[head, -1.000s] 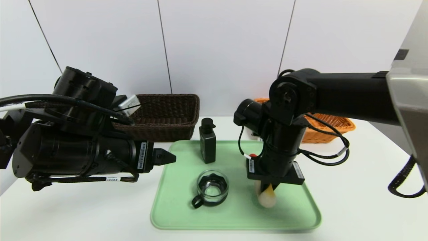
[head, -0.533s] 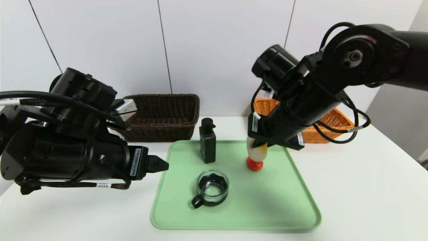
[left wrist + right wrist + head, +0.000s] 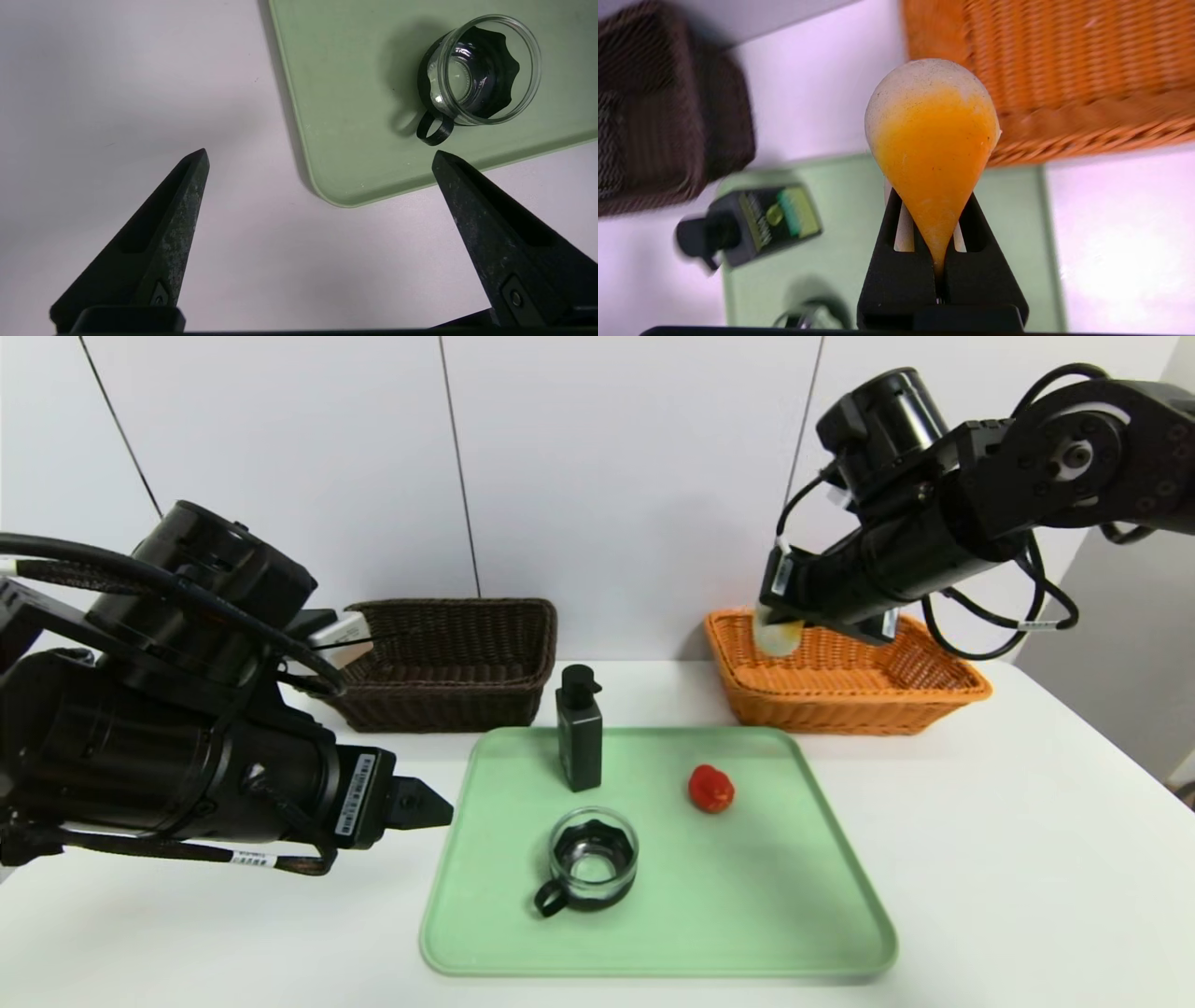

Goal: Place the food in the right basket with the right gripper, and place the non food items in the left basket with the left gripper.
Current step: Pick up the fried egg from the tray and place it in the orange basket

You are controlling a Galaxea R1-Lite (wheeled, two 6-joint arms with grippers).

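My right gripper (image 3: 780,627) is shut on a soft orange-and-white food piece (image 3: 931,140), pinching its narrow end. It hangs above the near left corner of the orange right basket (image 3: 840,695). A small red food item (image 3: 711,789) lies on the green tray (image 3: 747,915). A black pump bottle (image 3: 580,728) stands at the tray's back, and a glass cup (image 3: 592,859) with a black handle sits near its front. My left gripper (image 3: 320,156) is open over the table beside the tray's near left corner, with nothing between its fingers. The dark brown left basket (image 3: 457,663) stands behind it.
Both baskets stand against the white back wall at the far side of the white table (image 3: 1008,859). The right arm's cables (image 3: 1018,607) loop above the orange basket. The left arm's bulk (image 3: 187,737) covers the table's left side.
The right gripper lifted the orange-and-white food piece off the tray and carried it up and back to the orange basket. The red item came fully into view. The left gripper drifted slightly left.
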